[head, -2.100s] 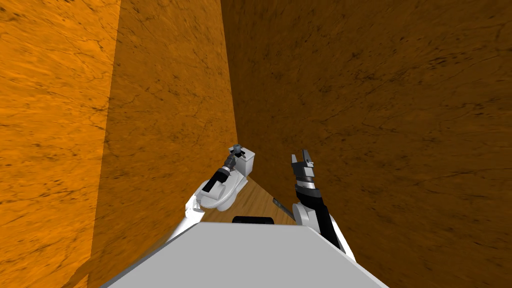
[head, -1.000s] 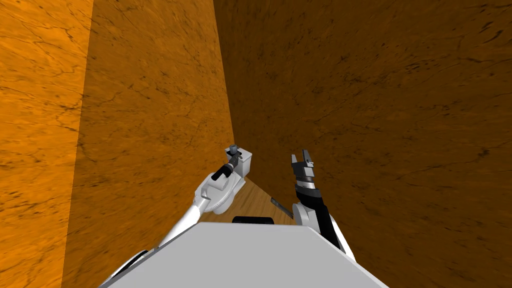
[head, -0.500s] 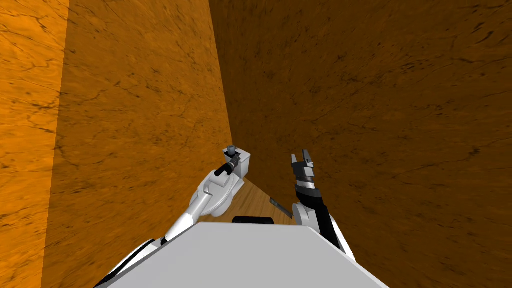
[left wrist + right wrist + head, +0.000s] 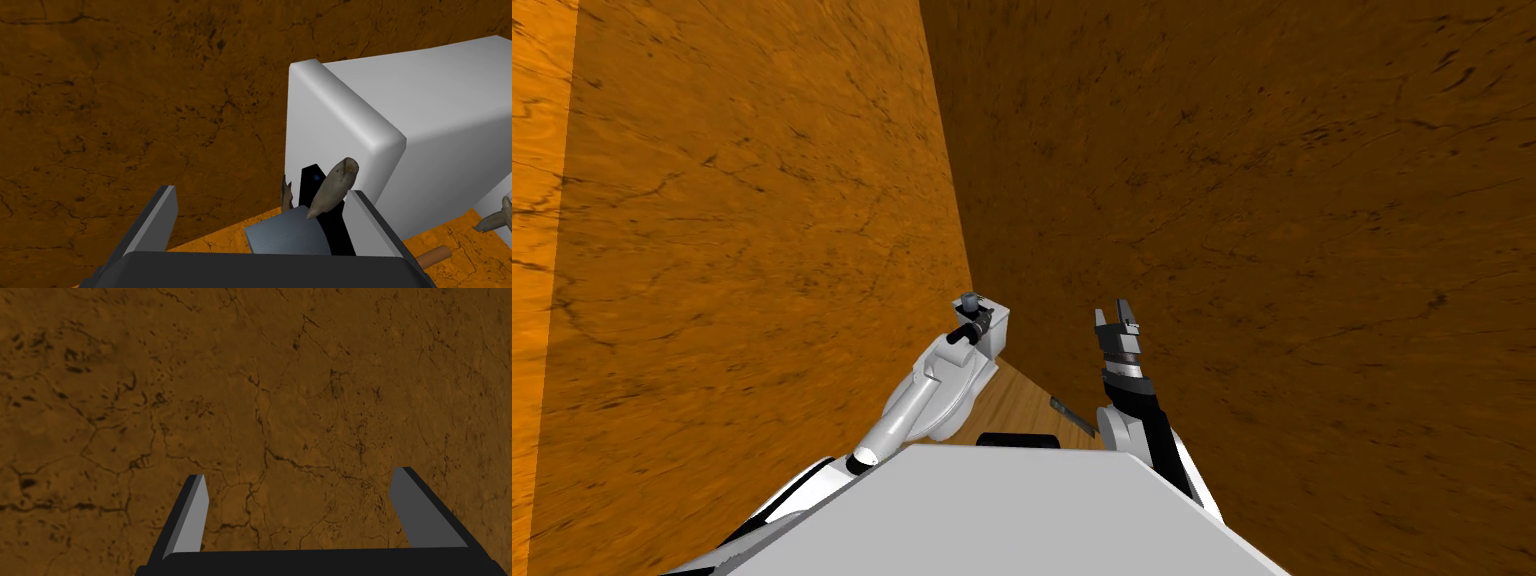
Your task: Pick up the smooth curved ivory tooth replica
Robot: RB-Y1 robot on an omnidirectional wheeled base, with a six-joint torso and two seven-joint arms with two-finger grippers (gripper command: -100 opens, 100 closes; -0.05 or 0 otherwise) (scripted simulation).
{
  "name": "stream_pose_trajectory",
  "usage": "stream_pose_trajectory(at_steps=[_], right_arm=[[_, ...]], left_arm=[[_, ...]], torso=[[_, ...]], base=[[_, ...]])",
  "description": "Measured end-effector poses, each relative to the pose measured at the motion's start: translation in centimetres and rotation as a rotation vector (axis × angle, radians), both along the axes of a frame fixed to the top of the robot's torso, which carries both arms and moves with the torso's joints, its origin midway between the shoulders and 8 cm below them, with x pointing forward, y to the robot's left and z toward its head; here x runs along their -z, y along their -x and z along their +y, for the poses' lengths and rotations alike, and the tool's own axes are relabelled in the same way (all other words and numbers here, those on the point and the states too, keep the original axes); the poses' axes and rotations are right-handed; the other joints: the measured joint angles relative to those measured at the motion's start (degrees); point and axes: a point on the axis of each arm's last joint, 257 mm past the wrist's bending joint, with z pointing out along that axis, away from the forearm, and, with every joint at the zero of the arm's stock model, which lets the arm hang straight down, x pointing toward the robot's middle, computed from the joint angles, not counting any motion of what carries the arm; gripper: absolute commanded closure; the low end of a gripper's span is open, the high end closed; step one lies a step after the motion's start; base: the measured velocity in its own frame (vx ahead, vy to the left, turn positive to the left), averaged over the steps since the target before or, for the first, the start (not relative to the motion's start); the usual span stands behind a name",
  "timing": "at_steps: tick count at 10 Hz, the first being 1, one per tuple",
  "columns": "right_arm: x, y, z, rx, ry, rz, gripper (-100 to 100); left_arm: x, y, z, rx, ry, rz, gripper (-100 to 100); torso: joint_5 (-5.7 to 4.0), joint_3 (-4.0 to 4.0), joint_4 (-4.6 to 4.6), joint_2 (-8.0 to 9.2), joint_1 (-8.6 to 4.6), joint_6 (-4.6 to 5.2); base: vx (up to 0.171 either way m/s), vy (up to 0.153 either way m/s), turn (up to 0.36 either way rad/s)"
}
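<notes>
Our left arm reaches out over the white toilet (image 4: 944,395) in the corner where the left wall (image 4: 762,250) meets the right wall (image 4: 1312,250), both orange-brown. Our left tool (image 4: 261,190) hangs at the tank (image 4: 425,125) with its fingers spread wide, holding nothing. Between those fingers is the tooth (image 4: 332,186), a curved, pointed, grey-brown piece. It leans close to one finger (image 4: 367,225), and we cannot tell whether they touch. Its tip meets a grey-blue block (image 4: 287,234) that sits near the tool's body and crowds the middle of the gap. Behind the tooth stands a flat black slab (image 4: 311,186) with a small blue dot, and just beside that is a smaller brown spike (image 4: 286,194). The tank's rounded corner rises right behind this cluster, so the tooth is hemmed in by tank, slab and block. Past the same finger, a second tooth-like piece (image 4: 495,220) and a wooden stick (image 4: 434,257) lie on an orange marbled surface (image 4: 465,235). Our right tool (image 4: 301,473) is raised beside the right wall, well apart from the toilet, its fingers wide and empty. A strip of wood floor (image 4: 1022,395) shows between toilet and wall, with a small dark thing (image 4: 1064,408) on it that we cannot make out.
</notes>
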Motion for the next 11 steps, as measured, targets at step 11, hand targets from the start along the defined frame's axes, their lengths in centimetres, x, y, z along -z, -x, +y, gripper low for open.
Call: stream_pose_trajectory(at_steps=[11], right_arm=[[0.0, 0.0, 0.0, 0.000, 0.000, 0.000, 0]], left_arm=[[5.1, -1.0, 3.0, -0.037, -0.179, 0.272, -100]], torso=[[0.03, -0.03, -0.02, -0.04, 0.10, -0.02]], base=[[0.046, 0.010, -0.045]])
